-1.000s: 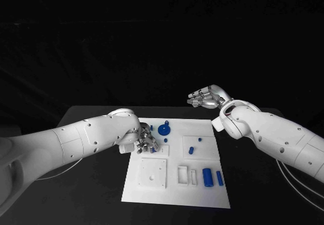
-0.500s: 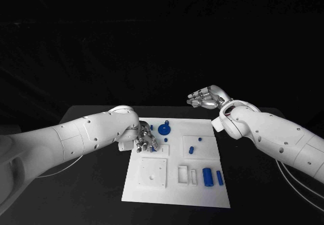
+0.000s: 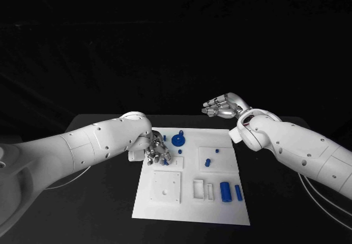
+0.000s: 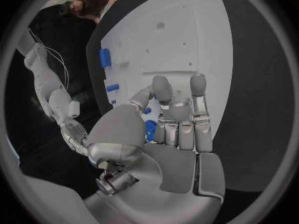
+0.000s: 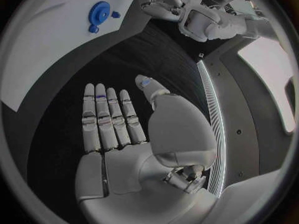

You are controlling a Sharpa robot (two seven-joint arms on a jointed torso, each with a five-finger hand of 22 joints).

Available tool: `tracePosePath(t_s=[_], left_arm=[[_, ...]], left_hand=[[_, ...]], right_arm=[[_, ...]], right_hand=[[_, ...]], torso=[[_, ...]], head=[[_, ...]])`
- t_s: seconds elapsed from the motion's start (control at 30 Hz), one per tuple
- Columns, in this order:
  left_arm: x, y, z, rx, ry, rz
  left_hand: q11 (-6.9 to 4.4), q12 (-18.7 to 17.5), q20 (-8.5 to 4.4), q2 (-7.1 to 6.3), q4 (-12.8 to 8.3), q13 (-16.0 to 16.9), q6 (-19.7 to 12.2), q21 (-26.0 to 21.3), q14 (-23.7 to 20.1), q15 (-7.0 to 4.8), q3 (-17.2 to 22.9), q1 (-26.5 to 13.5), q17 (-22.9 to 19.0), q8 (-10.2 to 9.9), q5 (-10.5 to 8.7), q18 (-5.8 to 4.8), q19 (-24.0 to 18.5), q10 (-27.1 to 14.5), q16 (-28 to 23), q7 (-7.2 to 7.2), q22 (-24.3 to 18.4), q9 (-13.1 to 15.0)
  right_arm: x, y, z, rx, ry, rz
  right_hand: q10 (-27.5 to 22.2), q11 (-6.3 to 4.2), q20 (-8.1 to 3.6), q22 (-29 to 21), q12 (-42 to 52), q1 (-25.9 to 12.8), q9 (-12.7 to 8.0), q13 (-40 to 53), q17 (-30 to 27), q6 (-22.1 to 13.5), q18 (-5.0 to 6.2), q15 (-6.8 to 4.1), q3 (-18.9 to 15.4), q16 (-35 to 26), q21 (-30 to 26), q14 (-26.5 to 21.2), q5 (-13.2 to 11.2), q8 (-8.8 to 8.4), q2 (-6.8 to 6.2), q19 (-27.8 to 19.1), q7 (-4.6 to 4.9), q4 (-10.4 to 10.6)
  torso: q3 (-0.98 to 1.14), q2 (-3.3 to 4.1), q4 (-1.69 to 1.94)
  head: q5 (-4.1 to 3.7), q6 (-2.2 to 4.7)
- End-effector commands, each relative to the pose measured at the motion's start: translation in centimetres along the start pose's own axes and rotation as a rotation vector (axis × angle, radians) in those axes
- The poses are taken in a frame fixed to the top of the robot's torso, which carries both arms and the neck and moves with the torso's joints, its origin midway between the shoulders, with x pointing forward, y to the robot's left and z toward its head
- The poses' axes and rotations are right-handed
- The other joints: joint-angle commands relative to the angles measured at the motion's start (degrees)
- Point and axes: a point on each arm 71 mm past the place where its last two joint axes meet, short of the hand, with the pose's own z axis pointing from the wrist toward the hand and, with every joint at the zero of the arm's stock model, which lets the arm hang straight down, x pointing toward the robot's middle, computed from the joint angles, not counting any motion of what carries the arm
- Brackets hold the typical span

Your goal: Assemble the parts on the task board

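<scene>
Silver left hand (image 3: pixel 157 152) curls round blue part (image 4: pixel 150 130); right hand (image 3: pixel 222 107) open, empty.

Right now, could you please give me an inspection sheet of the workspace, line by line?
Surface: black table, bare around the board.
Job's things: white task board in the middle; a blue round part at its far end, two blue cylinders lying side by side toward its near right, a small blue part mid-board.
Clutter: nothing seen.
Hands: left hand low over the board's far left area, a blue part between its fingers; whether it is gripped cannot be told. Right hand raised beyond the board, fingers apart, holding nothing.
Cables: thin cables along the right arm.
Surroundings: dark backdrop.
</scene>
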Motion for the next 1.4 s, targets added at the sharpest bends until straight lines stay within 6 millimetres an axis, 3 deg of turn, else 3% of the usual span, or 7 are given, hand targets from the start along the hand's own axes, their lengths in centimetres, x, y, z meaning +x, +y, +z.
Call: tracePosePath(t_s=[0.03,0.6,1.4], left_arm=[[0.34,-0.23,0.13,-0.005,0.041,0.019],[0.11,-0.86,0.24,0.008,-0.020,0.006],[0.04,-0.07,-0.33,0.015,-0.087,0.000]], left_hand=[[-2.04,0.01,0.14,1.45,-0.49,-0.07,12.18,-0.30,-0.13,-0.35,-0.03,1.69,-0.06,0.16,-0.08,-0.57,-0.24,1.03,-0.15,-8.90,1.10,9.59],[-2.07,-0.02,0.07,1.66,-0.15,-0.15,12.09,-0.29,-0.07,-0.43,-0.19,1.70,-0.40,0.19,-0.24,-0.56,-0.10,1.04,-0.29,-8.91,1.08,9.73],[-2.13,0.05,-0.05,1.53,-0.31,-0.24,12.23,-0.26,0.07,-0.51,0.17,1.56,-0.35,0.18,0.56,-0.59,0.05,1.03,-0.16,-8.95,1.08,9.70]], right_arm=[[0.23,0.11,0.03,-0.008,0.016,0.000],[0.37,0.15,0.04,-0.009,0.018,0.001],[0.37,-0.11,-0.10,-0.004,0.021,0.001]], right_hand=[[-0.21,0.00,0.01,-0.08,-0.17,0.30,-0.09,-0.05,-0.09,-0.42,0.93,0.03,-0.17,-0.26,0.27,-0.23,0.21,0.14,0.17,-0.55,-0.12,0.03],[-0.24,0.01,0.02,-0.08,-0.18,0.32,-0.09,-0.06,-0.09,-0.34,0.94,0.03,-0.15,-0.25,0.28,-0.23,0.26,0.16,0.19,-0.56,-0.12,0.05],[-0.30,0.02,0.05,-0.08,-0.18,0.27,-0.09,-0.05,-0.09,-0.40,0.93,0.06,-0.19,-0.25,0.27,-0.33,0.25,0.15,0.23,-0.65,-0.12,0.01]], torso=[[-0.02,0.00,-0.01],[-0.01,-0.01,0.02],[-0.10,-0.02,0.11]], head=[[0.01,0.02],[-0.12,0.14],[-0.19,-0.04]])
